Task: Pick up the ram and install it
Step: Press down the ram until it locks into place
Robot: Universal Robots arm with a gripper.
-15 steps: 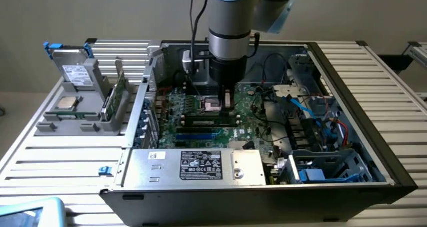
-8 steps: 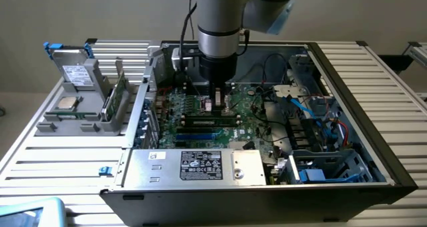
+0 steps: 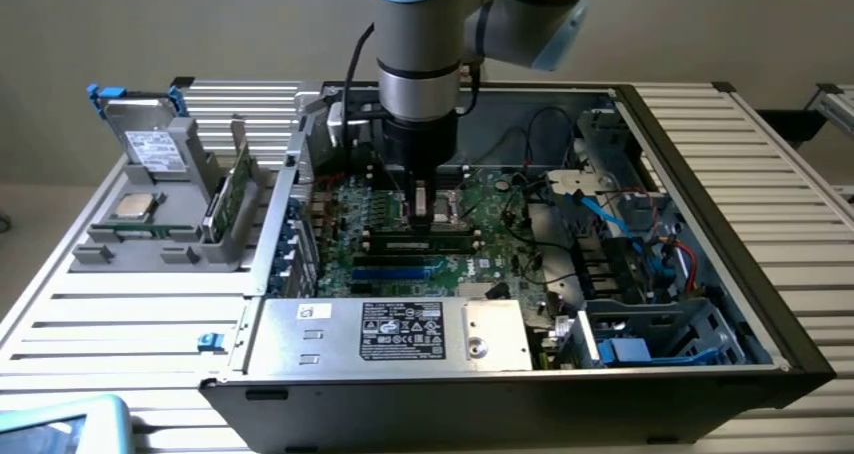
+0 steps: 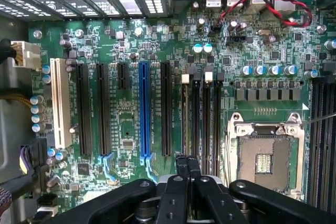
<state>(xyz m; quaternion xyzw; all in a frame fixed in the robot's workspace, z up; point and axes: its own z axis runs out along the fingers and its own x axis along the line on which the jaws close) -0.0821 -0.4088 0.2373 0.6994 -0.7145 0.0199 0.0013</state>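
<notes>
End effector (image 4: pixel 188 169) closed, fingers together, empty, hovering inside the open computer case (image 3: pixel 694 134) above the motherboard (image 4: pixel 131 129). A ram (image 3: pixel 424 241) lies seated in a slot directly under the end effector, near the board's centre. Judgement: press evenly along the stick's top edge, keeping vertical, so both end latches engage without flexing the board.

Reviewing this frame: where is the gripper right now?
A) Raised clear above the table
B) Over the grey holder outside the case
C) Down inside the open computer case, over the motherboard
C: in the exterior view the gripper reaches down into the computer case, and the wrist view shows its shut fingers close above the motherboard.
</notes>
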